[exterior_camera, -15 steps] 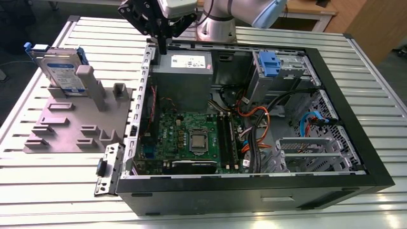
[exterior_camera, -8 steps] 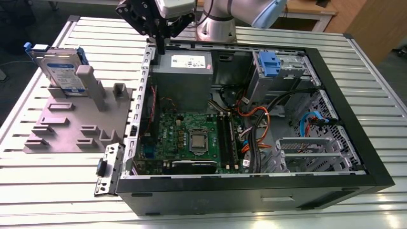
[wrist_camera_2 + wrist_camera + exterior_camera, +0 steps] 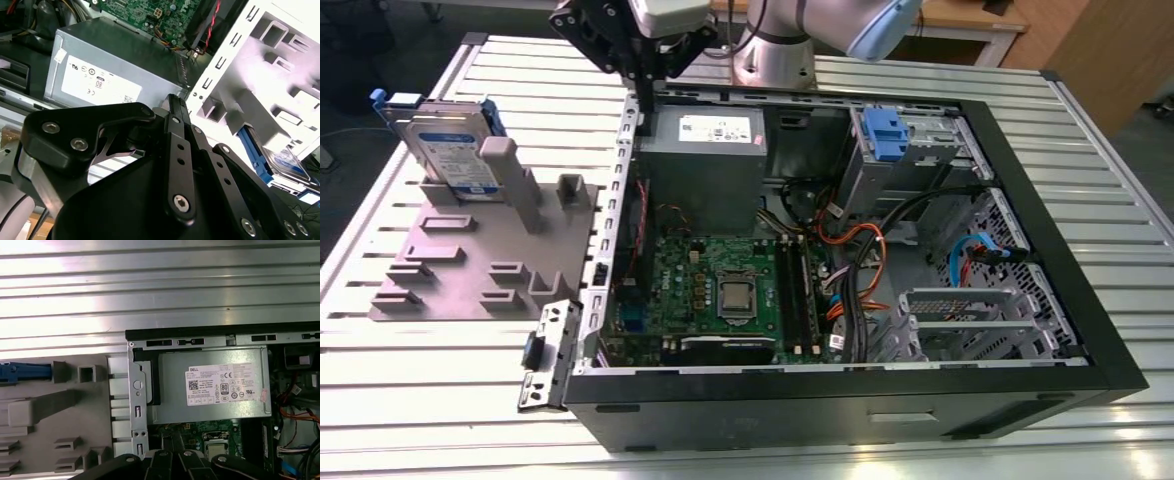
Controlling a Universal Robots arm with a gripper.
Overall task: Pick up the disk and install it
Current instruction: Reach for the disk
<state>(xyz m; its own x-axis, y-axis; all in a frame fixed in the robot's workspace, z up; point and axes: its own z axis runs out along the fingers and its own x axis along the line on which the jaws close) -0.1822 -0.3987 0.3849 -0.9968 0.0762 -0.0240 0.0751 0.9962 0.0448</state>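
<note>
The disk (image 3: 454, 145) stands upright on its edge in a slot of the grey holder plate (image 3: 467, 270), which lies on the slatted metal tabletop (image 3: 454, 380) at the exterior view's left, just beside the open computer case (image 3: 854, 400). The disk's broad face carries a white-and-blue label whose print is too small to make out, and a blue carrier frames its edges. In the first wrist view only a strip of that blue carrier (image 3: 25, 372) shows at the holder's edge; in the second wrist view the disk (image 3: 282, 162) shows as a blue-and-silver slab among the holder's raised blocks. The end effector (image 3: 654, 65) hangs above the case's far corner, over the grey power-supply box (image 3: 707, 150), well apart from the disk and grasping nothing; it is clenched shut. The box bears a white sticker (image 3: 225, 385) with dense black print, a square code patch and a row of round certification marks; the same sticker (image 3: 95, 82) shows tilted in the second wrist view. Inside the case lie a green motherboard (image 3: 707, 280), orange and black cables, and a blue latch tab (image 3: 886, 135) on a metal bay.
</note>
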